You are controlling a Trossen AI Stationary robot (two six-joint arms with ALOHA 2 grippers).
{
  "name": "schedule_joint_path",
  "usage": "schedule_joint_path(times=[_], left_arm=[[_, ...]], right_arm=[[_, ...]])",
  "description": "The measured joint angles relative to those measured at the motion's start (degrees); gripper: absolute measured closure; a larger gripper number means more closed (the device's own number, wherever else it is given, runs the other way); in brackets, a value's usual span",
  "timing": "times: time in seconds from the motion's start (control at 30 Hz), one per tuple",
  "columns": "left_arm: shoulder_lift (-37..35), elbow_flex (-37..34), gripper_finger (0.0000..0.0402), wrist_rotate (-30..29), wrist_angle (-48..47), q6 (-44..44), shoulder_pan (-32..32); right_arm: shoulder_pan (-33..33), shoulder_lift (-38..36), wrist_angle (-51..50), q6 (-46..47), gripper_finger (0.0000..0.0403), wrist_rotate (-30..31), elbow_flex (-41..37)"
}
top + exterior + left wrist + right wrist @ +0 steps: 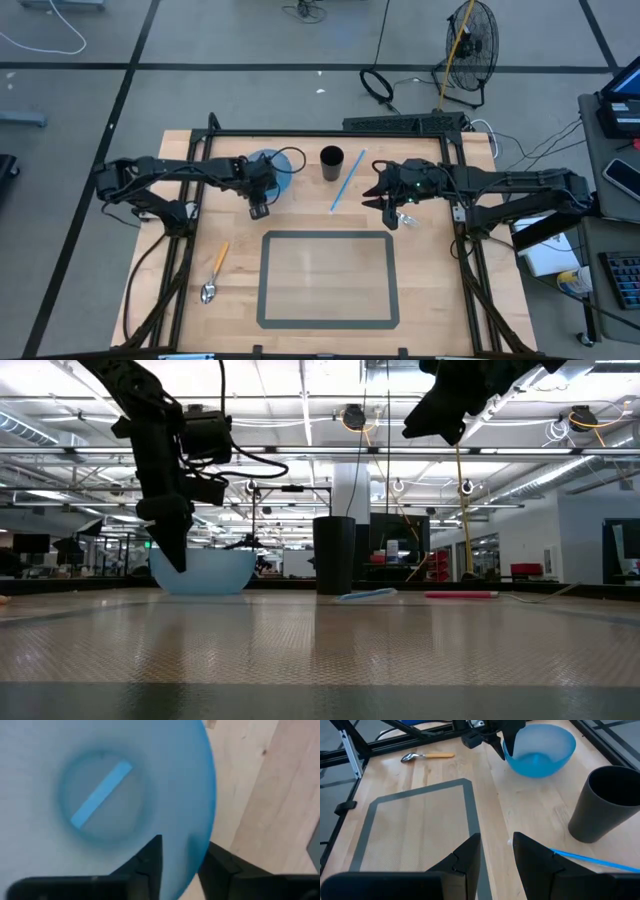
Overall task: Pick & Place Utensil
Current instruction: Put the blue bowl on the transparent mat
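Left gripper point(259, 210): at the near rim of the blue bowl point(278, 163), pointing down. One finger sits inside the wall, one outside, and the pair is still closing on the rim. The bowl rests on the table.

Right gripper point(496, 837): hovering above the wood on the right side, clear of the surface. Its fingers stand a little apart with nothing between them. A small pale item lies on the table just beneath it, too small to identify.

Table point(440, 290): light wood top in a black frame.

Mat point(325, 280): pale rectangle with a dark grey border, at the centre of the near half. Nothing lies on it.

Blue bowl: back left of the mat, upright and translucent. The left wrist view shows a lighter blue strip across its bottom. What that strip is cannot be told.

Cup point(331, 160): dark and upright, just right of the bowl and apart from it.

Straw point(348, 180): thin and blue, lying flat on a diagonal. It sits right of the cup, between the cup and the right gripper.

Spoon point(213, 272): the utensil, with a metal bowl and a yellow-orange handle. It lies flat on the bare wood left of the mat, bowl end toward the near edge. It is well apart from both grippers and untouched.
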Motion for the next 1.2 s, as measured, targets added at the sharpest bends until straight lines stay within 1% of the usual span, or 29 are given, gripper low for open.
schedule_joint_path(times=[0.2,0.27,0.47,0.63,0.77,0.93,1.07,1.2], left_arm=[[0.0,0.0,0.0378,0.0,0.1,0.0,0.0],[0.0,0.0,0.0392,-0.1,0.2,0.1,0.0],[0.0,0.1,0.0377,-0.4,0.0,-1.0,0.0],[0.0,0.1,0.0394,-0.4,0.1,-1.1,0.0],[0.0,0.1,0.0385,-0.5,-0.1,-1.7,-0.5],[-0.3,0.1,0.0395,-0.6,-0.3,-3.2,-2.2],[-1.0,0.0,0.039,-0.6,-0.5,-4.4,-3.9],[-2.6,0.0,0.0396,-0.3,-0.8,-5.5,-5.7]], right_arm=[[0.0,0.0,0.0,0.0,0.0291,0.0,0.0],[0.0,0.0,0.0,0.0,0.0291,0.0,0.0],[0.0,0.0,0.1,0.9,0.0291,0.1,0.0],[0.0,0.0,0.1,1.5,0.0291,0.2,0.0],[0.0,0.0,0.1,1.5,0.0291,0.2,0.0],[0.0,0.0,0.1,1.5,0.0291,0.2,0.0],[0.0,0.0,0.1,1.5,0.0291,0.2,0.0],[0.0,0.0,0.1,1.5,0.0291,0.2,0.0]])
